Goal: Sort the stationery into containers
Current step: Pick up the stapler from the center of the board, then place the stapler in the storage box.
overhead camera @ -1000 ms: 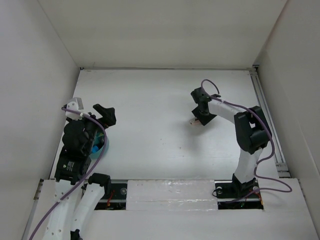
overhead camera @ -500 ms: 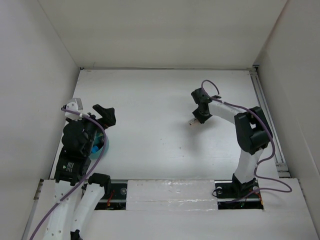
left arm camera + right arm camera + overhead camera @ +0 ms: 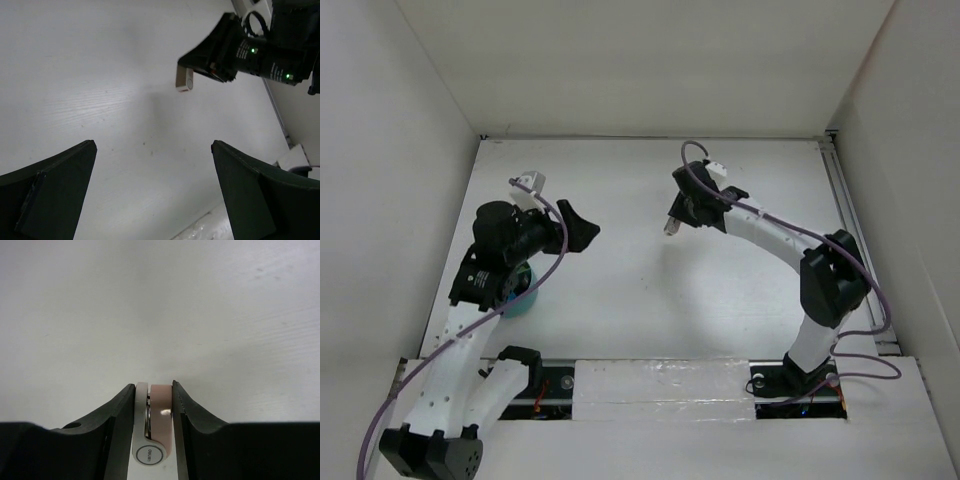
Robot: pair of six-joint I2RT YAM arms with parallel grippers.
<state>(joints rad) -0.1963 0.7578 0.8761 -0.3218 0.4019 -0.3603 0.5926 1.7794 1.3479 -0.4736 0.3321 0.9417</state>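
My right gripper [image 3: 671,226] hangs over the middle of the white table, shut on the small pinkish-beige and white stapler. The right wrist view shows both jaws pressed flat against the stapler's sides, above bare table. From the left wrist view the stapler [image 3: 184,80] sticks out below the right gripper's black fingers. My left gripper [image 3: 578,230] is held wide open over the left half of the table with nothing between its fingers [image 3: 55,190]. The teal-blue cup [image 3: 523,303] peeks out from under the left arm. Some things show inside the cup.
White walls enclose the table on three sides. A metal rail [image 3: 852,235] runs along the right edge. The raised white ledge [image 3: 660,385] with the arm bases lies at the near edge. Purple cables loop over both arms.
My right gripper has closed on the stapler, lifted it and carried it left and toward the back. My left arm has swung right, off the cup, its jaws still wide.
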